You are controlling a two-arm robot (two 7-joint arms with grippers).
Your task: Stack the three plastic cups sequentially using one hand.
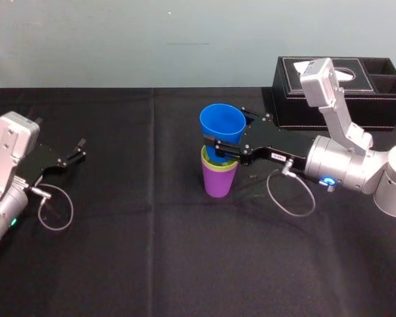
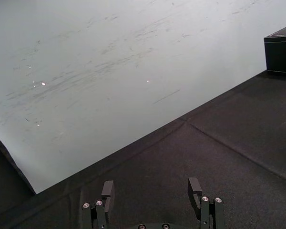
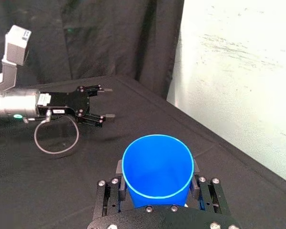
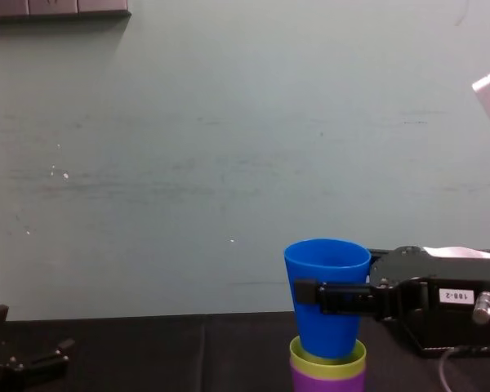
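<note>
Right claw (image 1: 226,135): reached in from my right over the middle of the worktop (image 1: 152,264), its two fingers pinching the blue cup (image 1: 222,122) on opposite sides, below the rim.
Left claw (image 1: 76,150): parked low at the near left, fingers spread and empty, well apart from the cups.
Blue cup: upright, mouth up. From the chest view I saw its base dipped inside the yellow-green cup (image 4: 327,353) while most of its body stood proud above that rim.
Nested pair: the yellow-green cup sat inside the purple cup (image 1: 218,183), with just a band of rim showing. The purple one stood on the worktop directly under the right claw.
Deciding relation: the stack lay straight below the held cup and all three long axes looked vertical and in line. I judged the remaining move to be a plain descent and then a release, with the right arm plainly the nearer one.
In the way: I saw nothing between the blue cup and its seat. The near finger hung close above the yellow-green rim, so I reckoned a deep push could bump it.
Black tissue box (image 1: 343,99): behind the right arm toward the far right, clear of the stack.
Wall (image 4: 188,163): pale, beyond the worktop's far edge.
</note>
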